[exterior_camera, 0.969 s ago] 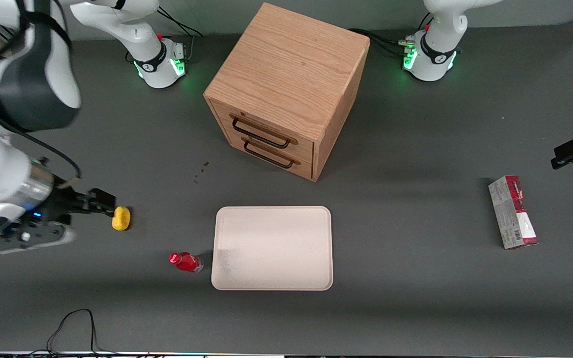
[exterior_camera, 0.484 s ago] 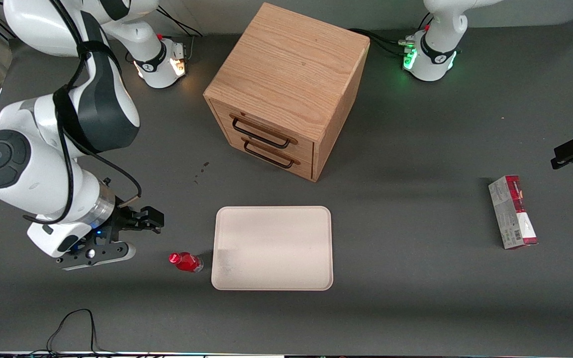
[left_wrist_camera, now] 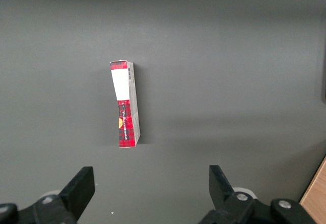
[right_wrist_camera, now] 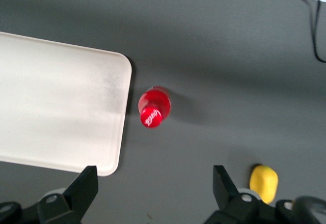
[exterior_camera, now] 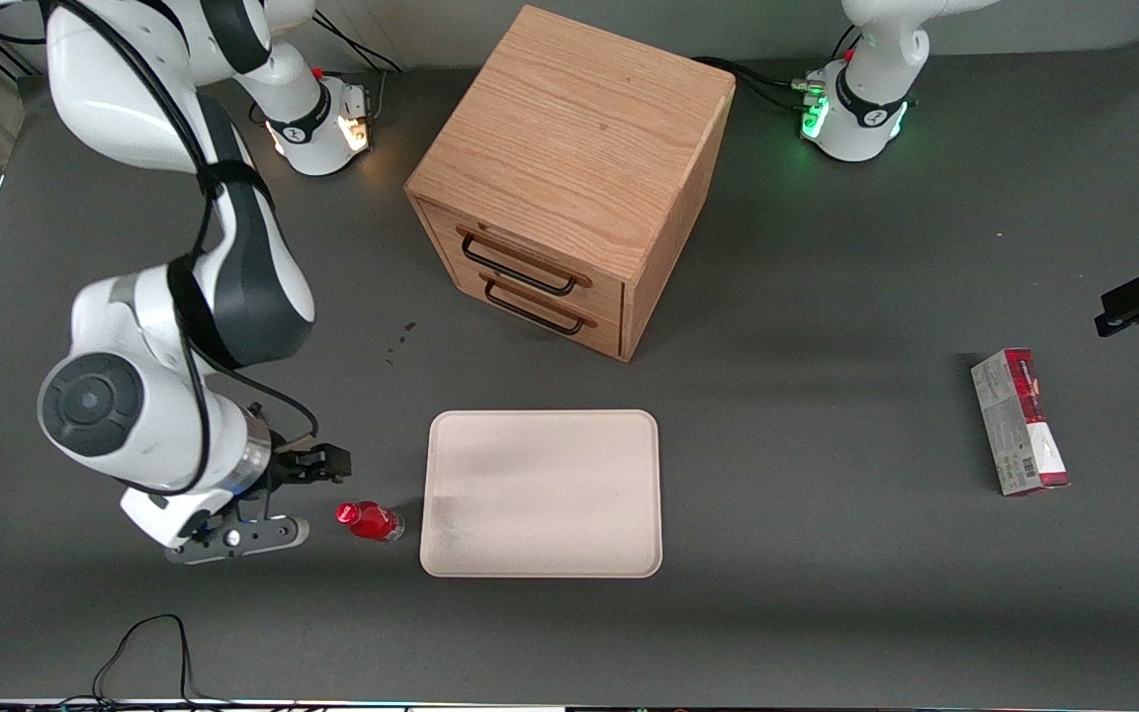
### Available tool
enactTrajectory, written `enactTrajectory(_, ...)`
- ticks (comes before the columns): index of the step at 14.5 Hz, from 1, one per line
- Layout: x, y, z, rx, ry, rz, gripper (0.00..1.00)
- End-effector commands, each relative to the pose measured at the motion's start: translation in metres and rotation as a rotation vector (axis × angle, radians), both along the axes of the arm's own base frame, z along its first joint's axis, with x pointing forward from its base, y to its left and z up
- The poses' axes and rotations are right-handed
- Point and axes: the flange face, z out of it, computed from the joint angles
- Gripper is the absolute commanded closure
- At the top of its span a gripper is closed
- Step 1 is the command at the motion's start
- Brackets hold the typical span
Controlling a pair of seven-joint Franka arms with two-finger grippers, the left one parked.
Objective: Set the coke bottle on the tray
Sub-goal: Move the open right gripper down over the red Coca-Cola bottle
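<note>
Hand [exterior_camera: 317, 463] moved in beside coke bottle [exterior_camera: 369, 520], fingers spread wide (gripping nothing), bottle upright near tray [exterior_camera: 542, 492].

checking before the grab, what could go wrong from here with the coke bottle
The coke bottle stands upright, small and narrow, so the open end effector, poised above and beside it, could tip it if a finger clips the cap. The tray edge lies close beside the bottle, so a finger might catch the rim. The yellow lemon-shaped thing sits near the other finger and might get nudged.
</note>
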Motion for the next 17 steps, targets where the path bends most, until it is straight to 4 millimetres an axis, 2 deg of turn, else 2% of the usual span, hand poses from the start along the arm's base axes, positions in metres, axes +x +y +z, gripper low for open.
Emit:
enactTrajectory(1, 0.012, 0.004, -0.020, 0.034, -0.017, -0.015, 0.00)
enactTrajectory(8, 0.026, -0.001, -0.079, 0.061, -0.019, -0.041, 0.00)
enactTrajectory(17, 0.024, -0.004, -0.108, 0.054, 0.009, -0.051, 0.00)
